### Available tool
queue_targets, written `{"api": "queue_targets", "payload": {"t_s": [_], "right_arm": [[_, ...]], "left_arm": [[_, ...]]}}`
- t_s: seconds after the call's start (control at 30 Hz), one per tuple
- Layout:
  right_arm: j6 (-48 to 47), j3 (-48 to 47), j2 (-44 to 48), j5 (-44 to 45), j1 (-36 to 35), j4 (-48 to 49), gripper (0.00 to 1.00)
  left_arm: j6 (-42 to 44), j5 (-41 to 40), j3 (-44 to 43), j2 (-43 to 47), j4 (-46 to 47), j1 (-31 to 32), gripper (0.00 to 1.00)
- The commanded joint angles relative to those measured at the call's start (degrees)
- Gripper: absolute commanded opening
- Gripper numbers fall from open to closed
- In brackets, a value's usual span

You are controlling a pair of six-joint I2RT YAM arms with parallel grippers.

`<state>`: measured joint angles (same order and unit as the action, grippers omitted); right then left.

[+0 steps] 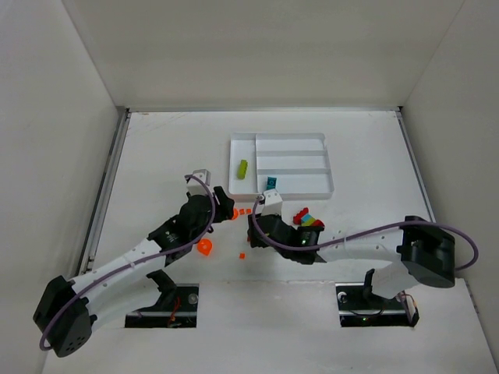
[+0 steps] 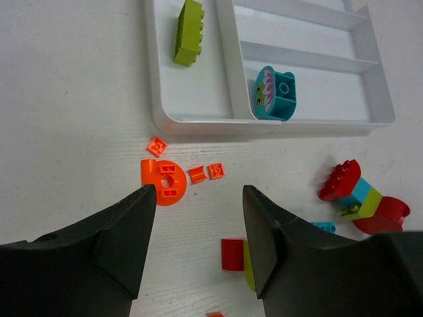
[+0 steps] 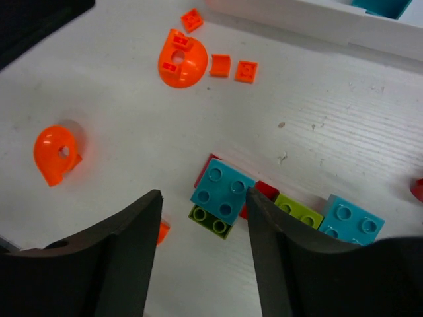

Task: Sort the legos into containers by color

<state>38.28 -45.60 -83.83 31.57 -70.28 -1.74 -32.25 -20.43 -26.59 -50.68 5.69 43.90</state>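
The white tray (image 1: 331, 167) lies at the table's middle back. A lime brick (image 2: 188, 32) lies in its tall section and a teal piece (image 2: 274, 92) in the nearest long section. My left gripper (image 2: 198, 191) is open and empty above the table, near an orange round piece (image 2: 164, 180) and small orange bits (image 2: 216, 171). A red curved piece (image 2: 232, 254) lies by its right finger. My right gripper (image 3: 203, 195) is open, with a teal 2x2 brick (image 3: 221, 191) stacked on a lime brick (image 3: 210, 221) between its fingers. In the top view both grippers, left (image 1: 226, 206) and right (image 1: 261, 222), are close together below the tray.
An orange dome (image 3: 56, 152) lies to the left on the table. A lime brick (image 3: 297, 210) and a teal brick (image 3: 350, 221) lie beside the stack. A red, teal and lime cluster (image 2: 360, 195) sits to the right. White walls enclose the table.
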Motion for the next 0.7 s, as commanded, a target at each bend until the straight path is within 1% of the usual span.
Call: {"api": "queue_targets", "payload": {"t_s": [0.0, 0.23, 0.33, 0.4, 0.53, 0.67], "right_arm": [[2.93, -3.70, -1.59, 4.28, -0.51, -4.76, 0.56], [4.26, -6.95, -6.07, 6.75, -0.51, -9.42, 0.58], [4.52, -7.92, -8.09, 6.22, -0.51, -9.78, 0.58], [4.52, -8.45, -9.24, 5.87, -0.51, -9.60, 0.54], [5.31, -8.98, -9.34, 6.74, -0.51, -9.51, 0.38], [4.88, -7.84, -4.86, 8.07, -0.51, -7.41, 0.31]], "left_arm": [[-1.76, -1.20, 1.27, 2.16, 0.19, 0.44, 0.52], [-2.64, -0.84, 2.68, 3.48, 0.19, 0.70, 0.53], [-2.82, -0.67, 3.03, 3.65, 0.19, 0.70, 0.53], [-2.82, -0.67, 3.12, 3.74, 0.19, 0.70, 0.53], [-2.82, -0.67, 3.47, 4.35, 0.19, 0.88, 0.53], [-3.17, -0.23, 3.65, 5.23, 0.19, 0.88, 0.53]]}}
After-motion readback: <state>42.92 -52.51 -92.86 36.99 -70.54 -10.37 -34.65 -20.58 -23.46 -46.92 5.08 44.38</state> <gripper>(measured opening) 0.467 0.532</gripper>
